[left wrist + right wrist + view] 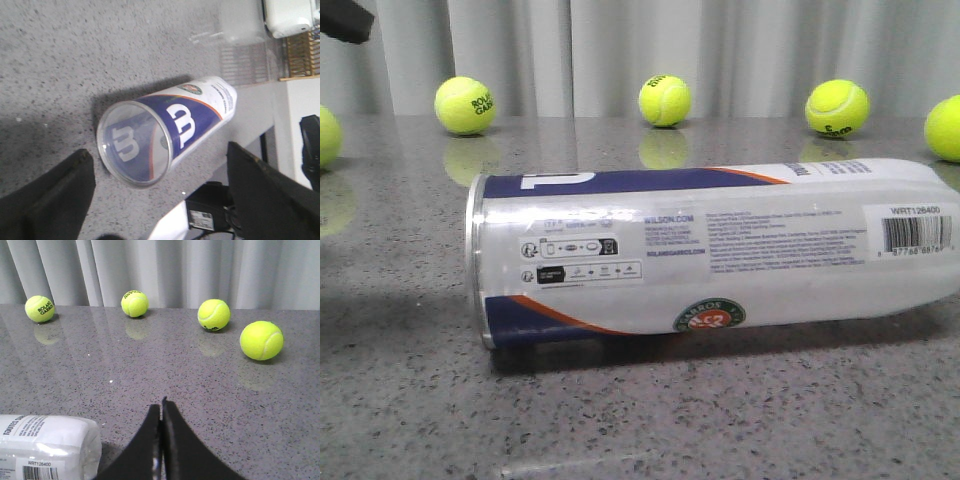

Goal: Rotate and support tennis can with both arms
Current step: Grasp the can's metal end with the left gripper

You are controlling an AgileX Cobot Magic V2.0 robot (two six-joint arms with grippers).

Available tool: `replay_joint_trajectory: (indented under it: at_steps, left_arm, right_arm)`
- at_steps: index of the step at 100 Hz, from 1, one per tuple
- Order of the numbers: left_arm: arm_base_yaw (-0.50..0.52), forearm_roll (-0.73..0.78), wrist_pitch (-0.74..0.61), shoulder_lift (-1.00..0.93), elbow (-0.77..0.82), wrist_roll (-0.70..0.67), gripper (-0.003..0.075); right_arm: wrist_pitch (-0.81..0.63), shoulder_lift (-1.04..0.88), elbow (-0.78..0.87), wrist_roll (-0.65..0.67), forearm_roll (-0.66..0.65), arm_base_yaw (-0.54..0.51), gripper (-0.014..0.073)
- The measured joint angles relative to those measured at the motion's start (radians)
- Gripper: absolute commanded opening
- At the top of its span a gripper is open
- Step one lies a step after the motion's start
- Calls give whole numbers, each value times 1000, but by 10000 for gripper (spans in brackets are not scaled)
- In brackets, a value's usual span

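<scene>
Presently, right gripper (161, 412): fingers (175, 450) pressed together, holding nothing, low over the grey surface (165, 375), near the can's (45, 445) barcode end but not touching it. Left gripper (155, 200): fingers (47, 200) spread wide, empty, looking down on the can's silver-rimmed end; no contact visible. Can (720, 250): lying on its side on the surface, rim to the robot's left, rounded end to the right, badge low on the side facing the camera. Balls (665, 100): a row well behind the can, apart from it. Status, by judgement: nothing yet done; approach stage only. Remaining: both grippers to meet the can, then rotate and support it.
</scene>
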Motion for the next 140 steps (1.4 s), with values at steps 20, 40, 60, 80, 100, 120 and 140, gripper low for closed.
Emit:
replay_joint_trajectory:
  at_steps: [20, 40, 60, 80, 100, 120, 140]
  left_arm:
    - [-30, -75, -17, 71, 0, 52, 514]
    - [-98, -192, -66, 170, -2, 138, 514]
    - [-174, -293, -91, 331, -55, 211, 514]
    - [-253, -371, -84, 462, -128, 260, 462]
    - [-278, -441, -45, 512, -150, 317, 213]
    - [-278, -482, -17, 512, -150, 323, 11]
    - [-278, -522, 2, 512, -152, 325, -18]
  right_arm:
    - [0, 0, 0, 0, 0, 0, -58]
    - [0, 0, 0, 0, 0, 0, -58]
    - [0, 0, 0, 0, 0, 0, -58]
    - [0, 0, 0, 0, 0, 0, -58]
    - [0, 0, 0, 0, 0, 0, -58]
    - [0, 0, 0, 0, 0, 0, -58]
    - [0, 0, 0, 0, 0, 0, -58]
